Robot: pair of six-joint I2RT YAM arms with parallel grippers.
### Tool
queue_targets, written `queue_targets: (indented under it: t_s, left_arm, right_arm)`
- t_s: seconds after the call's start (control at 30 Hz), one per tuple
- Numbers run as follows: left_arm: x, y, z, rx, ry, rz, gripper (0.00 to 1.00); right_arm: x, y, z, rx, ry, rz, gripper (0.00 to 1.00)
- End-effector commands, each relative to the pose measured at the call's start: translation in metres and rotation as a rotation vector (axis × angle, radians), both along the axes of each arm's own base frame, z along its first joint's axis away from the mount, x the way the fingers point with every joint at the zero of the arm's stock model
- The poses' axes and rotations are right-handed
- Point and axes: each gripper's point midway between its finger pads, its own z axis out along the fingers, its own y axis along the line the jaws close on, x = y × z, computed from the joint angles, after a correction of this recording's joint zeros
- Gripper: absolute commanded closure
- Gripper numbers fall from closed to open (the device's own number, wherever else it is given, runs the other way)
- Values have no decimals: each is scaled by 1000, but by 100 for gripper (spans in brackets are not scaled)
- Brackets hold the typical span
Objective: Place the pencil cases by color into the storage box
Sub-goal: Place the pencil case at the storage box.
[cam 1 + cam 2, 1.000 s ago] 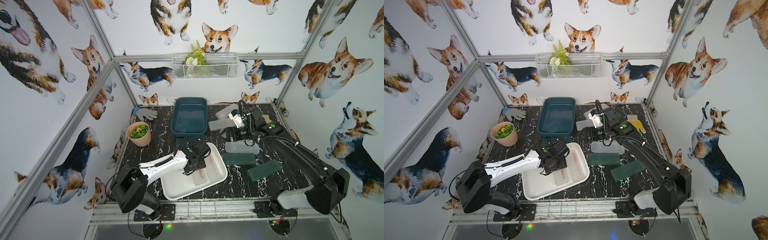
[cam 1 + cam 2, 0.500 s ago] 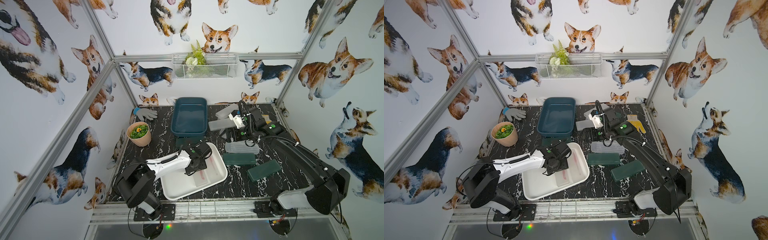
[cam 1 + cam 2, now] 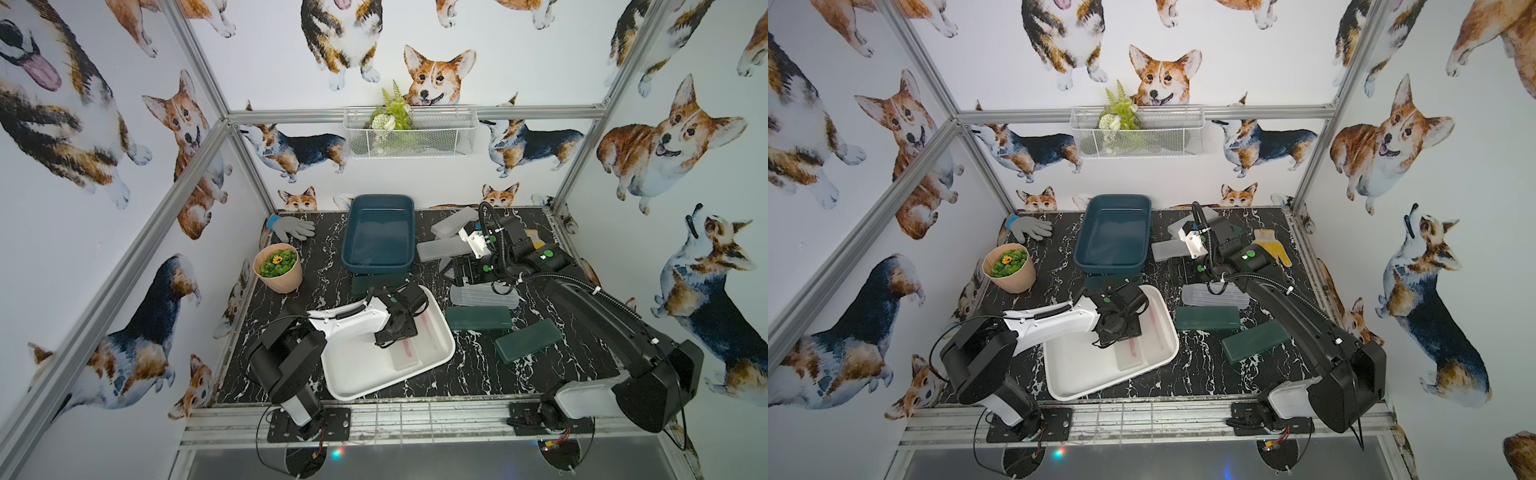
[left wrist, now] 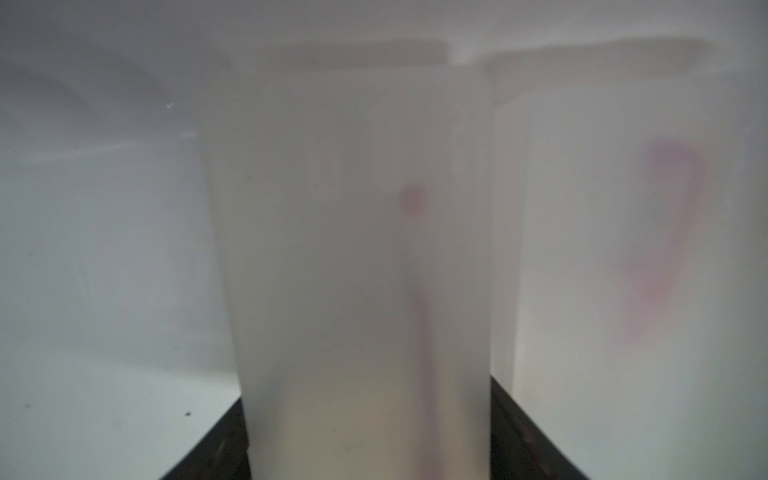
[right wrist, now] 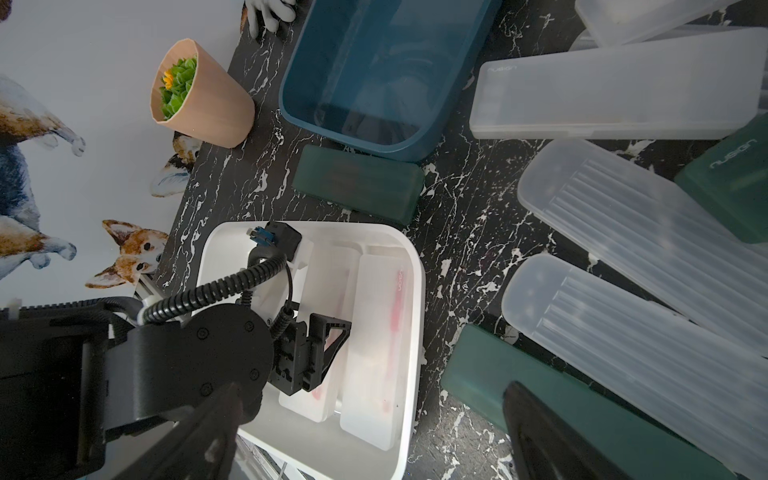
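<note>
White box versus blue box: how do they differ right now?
The white box lies nearer the front; the blue box lies farther back. The white box holds two frosted cases, the left gripper shut on one; the blue box shows none clearly. Both are open-topped and round-cornered.

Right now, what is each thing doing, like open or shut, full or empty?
left gripper: jaws shut on a frosted case, inside the white box
second frosted case: lying flat in the white box, lid shut
blue box: no case inside
right gripper: jaws open, holding nothing
green case: lid shut, flat on the table beside the white box
flower pot: upright
</note>
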Motion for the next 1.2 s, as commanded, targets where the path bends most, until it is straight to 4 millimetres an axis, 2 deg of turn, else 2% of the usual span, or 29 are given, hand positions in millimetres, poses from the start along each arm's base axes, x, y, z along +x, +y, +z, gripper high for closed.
queue_targets:
  t_s: [0.0, 0.07, 0.27, 0.43, 0.47, 0.57, 0.77, 0.87, 1.07, 1.17]
  left_arm:
    - [6, -3, 4, -1, -25, -4, 30]
    - [5, -2, -2, 18, -10, -5, 27]
    - [8, -4, 4, 12, -24, -16, 20]
    - [11, -5, 11, 19, -30, -52, 9]
    - [13, -6, 23, -2, -55, -57, 7]
    - [15, -2, 37, 7, -75, -72, 1]
    - [26, 10, 78, 11, -159, -122, 0]
    - [40, 13, 105, -9, -220, -153, 0]
    - [69, 11, 159, -60, -333, -261, 0]
    - [71, 11, 180, -53, -372, -336, 0]
  right_arm:
    - [-2, -2, 0, -1, 10, -10, 1]
    - [-2, -1, 1, 0, 9, -8, 1]
    - [0, -2, 2, -3, 5, -10, 1]
    - [3, 0, 6, 1, 3, -13, 1]
    - [5, 0, 7, 4, 3, -17, 1]
    - [9, -1, 12, 10, -1, -28, 1]
    - [25, -11, 23, 29, 1, -92, 0]
    - [36, -22, 24, 40, 23, -152, 0]
    - [57, -47, 10, 29, 97, -290, 1]
    - [71, -59, -6, -2, 157, -375, 1]
